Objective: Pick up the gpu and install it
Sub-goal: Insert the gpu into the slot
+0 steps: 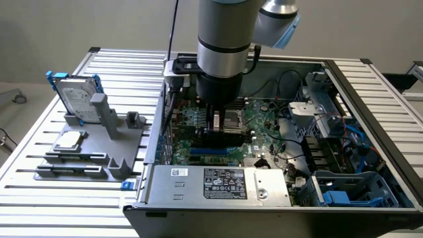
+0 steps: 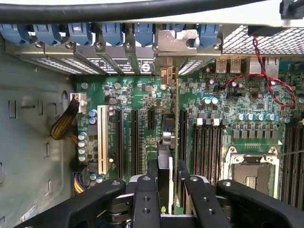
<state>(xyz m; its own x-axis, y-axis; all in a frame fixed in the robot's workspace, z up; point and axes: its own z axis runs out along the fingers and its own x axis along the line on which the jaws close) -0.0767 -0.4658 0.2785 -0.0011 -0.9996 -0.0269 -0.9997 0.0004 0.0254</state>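
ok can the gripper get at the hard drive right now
Probably not: the gripper is down inside the computer case, shut on the gpu, with the case wall between it and the hard drive outside.

- Green circuit-board gpu (image 2: 177,114) with its bare silver metal bracket is gleaming faintly.
- Black gripper (image 2: 171,209) is looking matt and smooth.
- Ribbed silver metal table (image 1: 39,198) is showing a satin sheen.
- Grey plastic fixture (image 1: 122,136), at the exterior view's left, is looking matt.
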